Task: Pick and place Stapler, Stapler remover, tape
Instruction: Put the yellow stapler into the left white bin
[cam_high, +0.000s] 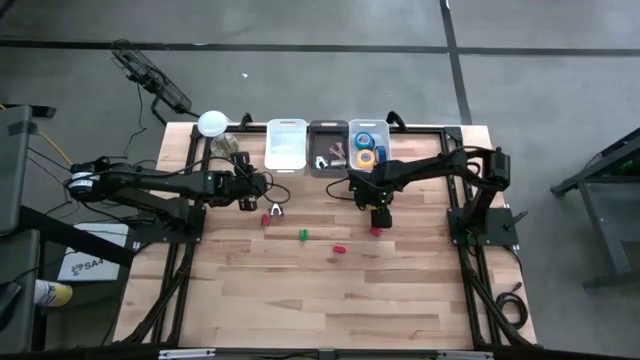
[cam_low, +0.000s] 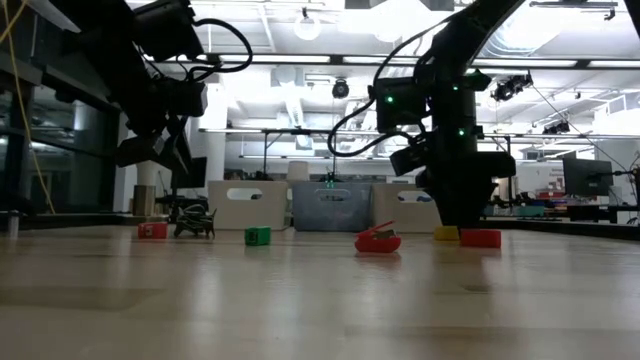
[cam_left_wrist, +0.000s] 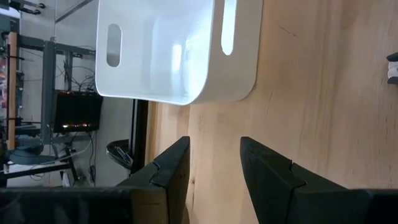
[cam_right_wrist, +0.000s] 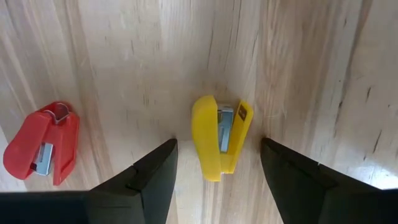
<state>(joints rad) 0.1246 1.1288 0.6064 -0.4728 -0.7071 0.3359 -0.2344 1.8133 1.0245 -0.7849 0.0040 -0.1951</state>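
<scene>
Yellow plastic stapler (cam_right_wrist: 221, 138) lies on my wooden counter (cam_right_wrist: 311, 62) between my right hand's (cam_right_wrist: 217, 163) wide-open fingers, so I can grab it.

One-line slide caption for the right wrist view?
Right gripper open astride a small yellow stapler lying on the wooden table, small red stapler alongside.

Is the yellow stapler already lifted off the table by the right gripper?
No. In the right wrist view the yellow stapler lies on the wooden table, between the open fingers of the right gripper, which do not touch it.
</scene>
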